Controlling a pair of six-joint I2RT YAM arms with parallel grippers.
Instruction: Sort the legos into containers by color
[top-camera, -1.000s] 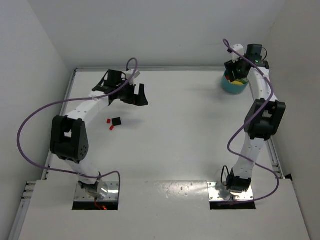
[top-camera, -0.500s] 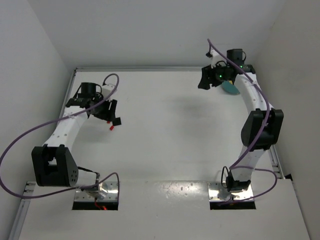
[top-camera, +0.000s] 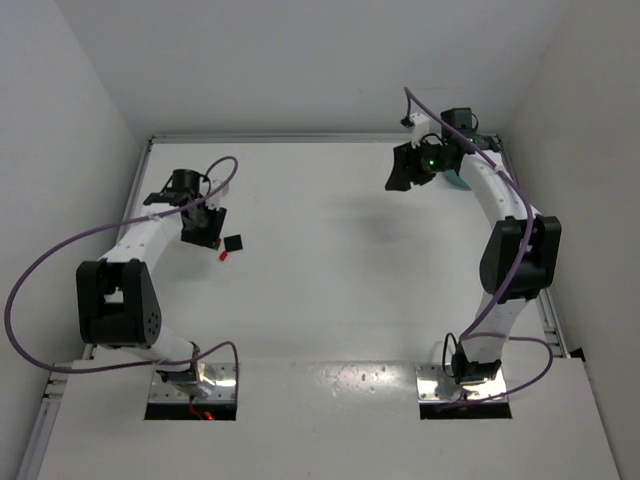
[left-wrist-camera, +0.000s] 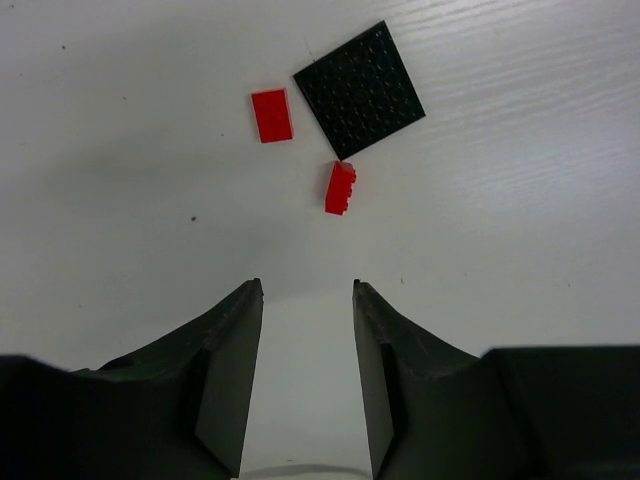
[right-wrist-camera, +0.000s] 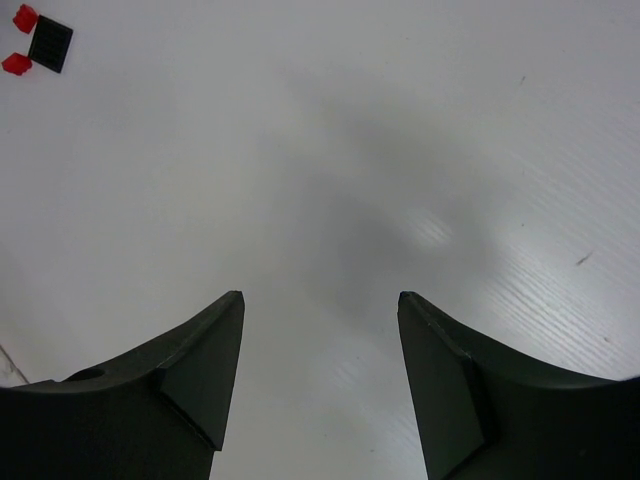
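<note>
Three legos lie together on the white table: a black square plate (left-wrist-camera: 358, 90), a flat red brick (left-wrist-camera: 271, 115) and a red brick on its side (left-wrist-camera: 340, 187). My left gripper (left-wrist-camera: 305, 288) is open above the table just short of them, jaws narrowed, nothing between them. The top view shows it (top-camera: 212, 235) right beside the black plate (top-camera: 234, 242). My right gripper (right-wrist-camera: 320, 296) is open and empty over bare table, left of the teal bowl (top-camera: 455, 181). The right arm hides most of the bowl and all of its compartments.
The table's left rail (top-camera: 140, 180) runs close behind the left arm. The back wall and right wall stand near the bowl. From the right wrist the black plate (right-wrist-camera: 50, 44) and the two red bricks are far off, at the top left corner.
The left arm drew back to the left of the legos and its jaws narrowed from wide open. The right gripper swung left, away from the bowl.
</note>
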